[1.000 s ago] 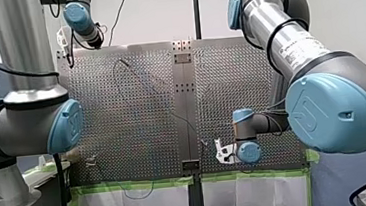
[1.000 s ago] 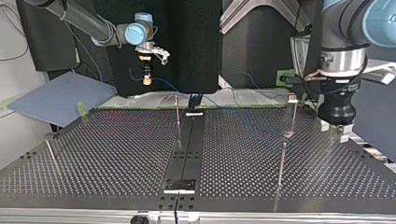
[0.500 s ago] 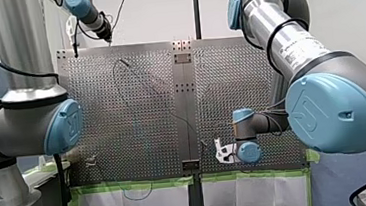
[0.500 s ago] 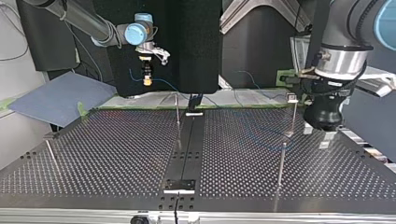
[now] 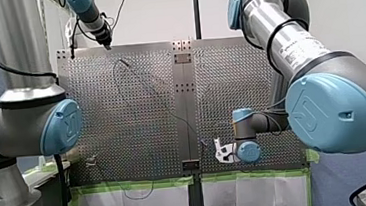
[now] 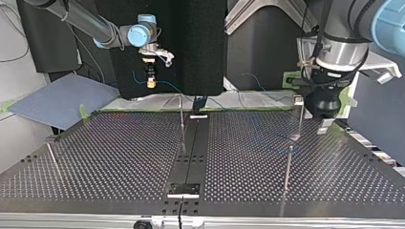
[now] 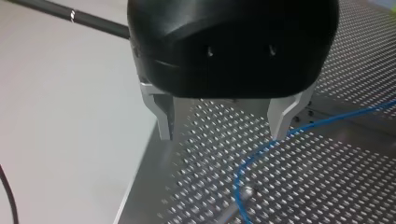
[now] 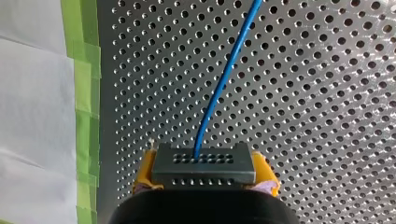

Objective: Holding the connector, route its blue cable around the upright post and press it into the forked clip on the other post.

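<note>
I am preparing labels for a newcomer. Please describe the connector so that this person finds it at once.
In the right wrist view, follow the blue cable over the perforated table back to my right end effector. The connector is the grey block clamped between its yellow pads. It alone is a solid block, and the cable ends in its holed face.

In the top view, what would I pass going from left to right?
Blue-grey sheet → thin rod → my right gripper, holding the connector → middle upright post → nearer post → post with a block on top → my left gripper, fingers open.
</note>
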Action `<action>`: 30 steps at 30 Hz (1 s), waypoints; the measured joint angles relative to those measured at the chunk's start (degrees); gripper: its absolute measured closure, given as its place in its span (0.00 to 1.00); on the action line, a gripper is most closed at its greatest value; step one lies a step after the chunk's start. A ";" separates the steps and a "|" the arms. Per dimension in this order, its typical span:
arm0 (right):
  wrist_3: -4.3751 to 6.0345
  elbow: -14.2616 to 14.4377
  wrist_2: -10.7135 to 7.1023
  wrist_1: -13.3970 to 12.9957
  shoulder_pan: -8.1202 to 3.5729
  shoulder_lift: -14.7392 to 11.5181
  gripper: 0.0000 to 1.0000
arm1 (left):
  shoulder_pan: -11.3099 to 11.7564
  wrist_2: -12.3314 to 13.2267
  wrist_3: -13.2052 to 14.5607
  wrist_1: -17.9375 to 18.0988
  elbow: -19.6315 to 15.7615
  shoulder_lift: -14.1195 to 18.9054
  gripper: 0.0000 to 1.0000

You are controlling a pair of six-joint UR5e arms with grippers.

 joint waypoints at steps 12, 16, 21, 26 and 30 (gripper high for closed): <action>-0.01 -0.07 -0.12 0.33 0.22 0.01 1.00 | -1.08 -5.88 -0.84 -4.75 0.00 -0.02 0.00; 0.00 -0.08 -0.12 0.33 0.26 0.01 1.00 | -1.28 -6.23 -1.45 -4.76 -0.29 -0.03 0.00; -0.03 -0.09 -0.12 0.33 0.28 0.00 1.00 | -1.44 -6.32 -1.64 -4.65 -0.74 -0.03 0.00; -0.01 -0.10 -0.12 0.34 0.30 0.01 1.00 | -1.47 -6.33 -1.67 -4.56 -0.83 -0.02 0.00; 0.00 -0.10 -0.12 0.33 0.31 0.00 1.00 | -1.51 -6.33 -1.66 -4.51 -0.86 -0.02 0.00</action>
